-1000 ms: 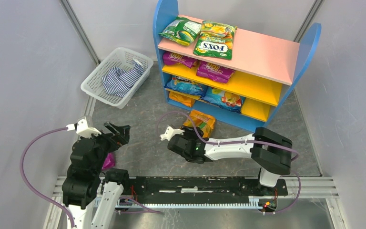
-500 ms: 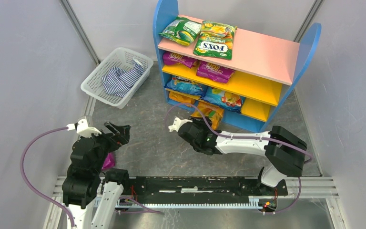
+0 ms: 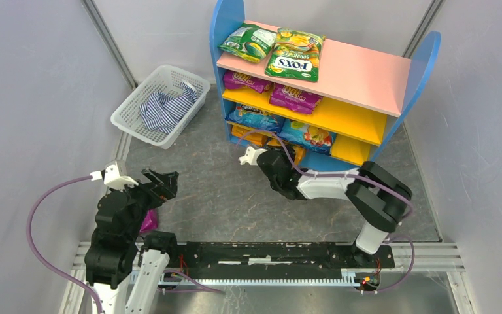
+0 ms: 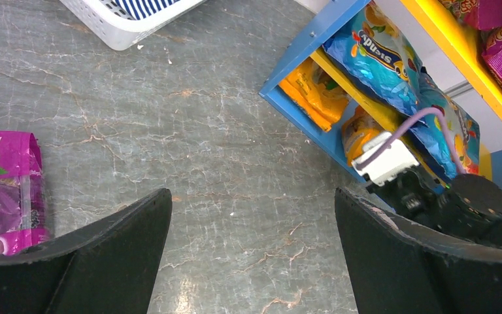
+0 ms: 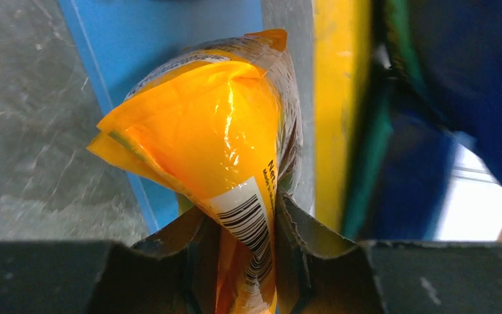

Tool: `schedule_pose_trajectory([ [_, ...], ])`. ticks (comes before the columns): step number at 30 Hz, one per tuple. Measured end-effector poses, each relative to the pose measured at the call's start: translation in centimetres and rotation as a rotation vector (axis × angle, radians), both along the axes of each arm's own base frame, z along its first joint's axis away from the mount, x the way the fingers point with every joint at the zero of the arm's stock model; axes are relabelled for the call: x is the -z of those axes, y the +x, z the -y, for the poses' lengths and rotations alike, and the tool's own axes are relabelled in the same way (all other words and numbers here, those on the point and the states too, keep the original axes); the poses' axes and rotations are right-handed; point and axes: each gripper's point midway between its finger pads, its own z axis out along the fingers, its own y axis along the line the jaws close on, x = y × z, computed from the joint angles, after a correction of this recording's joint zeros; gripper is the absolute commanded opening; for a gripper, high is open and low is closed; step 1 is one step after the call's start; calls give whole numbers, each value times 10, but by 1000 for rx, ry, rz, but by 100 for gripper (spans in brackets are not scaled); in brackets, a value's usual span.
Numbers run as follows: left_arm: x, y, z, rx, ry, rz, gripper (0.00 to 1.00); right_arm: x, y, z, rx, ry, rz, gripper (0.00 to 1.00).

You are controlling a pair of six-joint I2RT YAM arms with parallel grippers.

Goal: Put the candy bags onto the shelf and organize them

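Black right gripper [image 5: 242,222]: clamped on the barcode end of the orange candy bag [image 5: 202,124]; the foil is squeezed into a crease between the two fingers.
Orange candy bag, place: in the air at the front of the shelf [image 3: 366,72], its free end over the edge of the blue base [image 5: 163,39] and below the yellow middle board [image 5: 330,98]. I judge it is not yet resting inside.
Orange candy bag, direction: the long axis runs straight out from the fingers toward the lowest compartment; the free end points into the shelf and the barcode end points back to the wrist. The bag is folded along this axis (so it looks narrower than it is).
Step in hand: putting this bag into the bottom tier.
How to do it well: keep the wrist low and level, so that the free end passes over the base lip and under the yellow board. Keep the grip until most of the bag lies on the base. Go in beside the other orange bag [image 4: 314,91] there, not on top of it. Then let go and draw straight back.
Left gripper [image 4: 250,196]: fingers wide apart, holding nothing, above the table.
Purple candy bag [image 4: 3,190]: flat on the table just beside the left finger, well apart from the shelf; it waits for its turn.
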Motion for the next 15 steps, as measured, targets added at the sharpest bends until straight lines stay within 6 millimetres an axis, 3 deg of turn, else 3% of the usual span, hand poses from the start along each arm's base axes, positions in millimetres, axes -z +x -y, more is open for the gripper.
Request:
schedule_pose_trajectory([
  [3, 0, 0, 0, 1, 0, 0, 100, 16, 19, 4, 8, -22, 4, 20],
  [7, 0, 0, 0, 1, 0, 0, 100, 18, 37, 5, -6, 5, 28, 23],
  [9, 0, 0, 0, 0, 0, 1, 100, 22, 43, 1, -31, 4, 35, 33],
  [15, -2, 1, 0, 0, -1, 8, 100, 42, 41, -13, -120, 25, -27, 84],
])
